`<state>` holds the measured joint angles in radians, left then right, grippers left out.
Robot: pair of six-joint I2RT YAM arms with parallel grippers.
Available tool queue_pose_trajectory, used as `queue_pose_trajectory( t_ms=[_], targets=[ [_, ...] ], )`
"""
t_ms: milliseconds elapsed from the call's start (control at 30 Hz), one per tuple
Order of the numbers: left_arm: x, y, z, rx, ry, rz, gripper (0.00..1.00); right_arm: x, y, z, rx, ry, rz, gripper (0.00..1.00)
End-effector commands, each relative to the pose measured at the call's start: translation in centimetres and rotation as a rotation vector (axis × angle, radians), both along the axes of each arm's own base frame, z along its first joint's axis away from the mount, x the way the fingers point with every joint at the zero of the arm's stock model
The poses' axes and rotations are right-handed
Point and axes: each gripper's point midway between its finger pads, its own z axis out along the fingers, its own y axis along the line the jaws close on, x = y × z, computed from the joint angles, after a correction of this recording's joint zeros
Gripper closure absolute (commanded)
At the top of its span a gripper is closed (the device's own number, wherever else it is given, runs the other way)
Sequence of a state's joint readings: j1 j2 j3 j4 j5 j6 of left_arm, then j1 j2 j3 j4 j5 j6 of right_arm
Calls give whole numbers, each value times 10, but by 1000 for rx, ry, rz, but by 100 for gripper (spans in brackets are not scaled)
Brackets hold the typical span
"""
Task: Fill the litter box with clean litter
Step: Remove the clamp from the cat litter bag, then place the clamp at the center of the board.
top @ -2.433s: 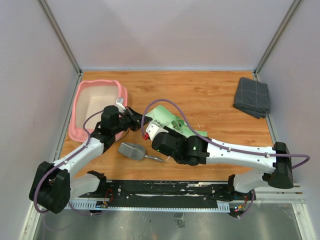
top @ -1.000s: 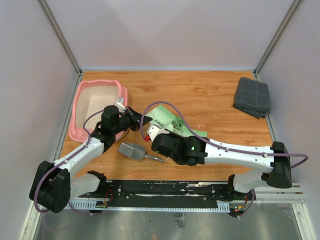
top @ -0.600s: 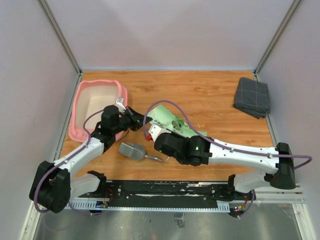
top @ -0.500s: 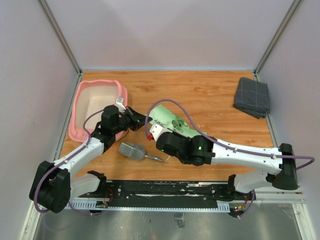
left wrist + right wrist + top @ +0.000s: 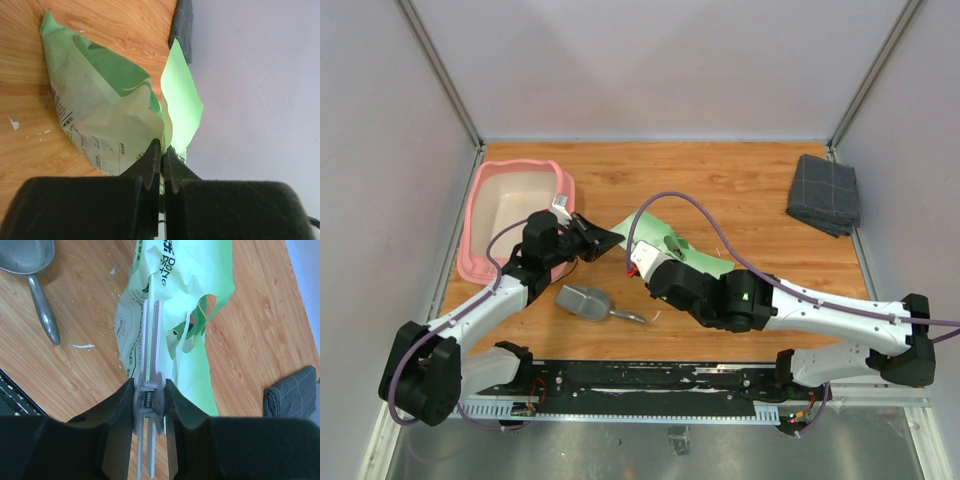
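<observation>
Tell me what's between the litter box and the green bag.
In the top view, the left gripper, shut on the edge of the green bag, fills the gap beside the litter box.

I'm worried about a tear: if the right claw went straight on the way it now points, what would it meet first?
Most likely the green bag: the right claw, shut on a pale clip, points straight at it, with the clip's prongs leading. Whether they already touch the bag is unclear.

Smooth, seemingly plastic litter box (image 5: 477,207).
</observation>
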<state>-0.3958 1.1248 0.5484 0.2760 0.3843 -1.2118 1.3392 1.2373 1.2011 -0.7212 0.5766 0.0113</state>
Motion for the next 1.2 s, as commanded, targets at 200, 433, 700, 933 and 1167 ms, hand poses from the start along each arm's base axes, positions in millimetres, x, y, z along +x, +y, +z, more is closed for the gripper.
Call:
queue_pose_trajectory(
  t_ms=[200, 433, 700, 933, 1167],
  targets=[
    [2, -2, 16, -25, -78, -5, 100, 22, -33, 38, 83, -74, -137, 99],
    [2, -3, 19, -31, -82, -11, 100, 73, -95, 45, 5, -143, -414, 99],
    [1, -4, 21, -36, -81, -15, 100, 124, -181, 26, -188, -181, -789, 99],
    [-2, -5, 27, -44, -96, -30, 100, 140, -246, -34, -134, -15, -1045, 99],
    [-4, -6, 30, -50, -102, -43, 100, 143, -297, -77, -12, 82, -1278, 91]
  ],
)
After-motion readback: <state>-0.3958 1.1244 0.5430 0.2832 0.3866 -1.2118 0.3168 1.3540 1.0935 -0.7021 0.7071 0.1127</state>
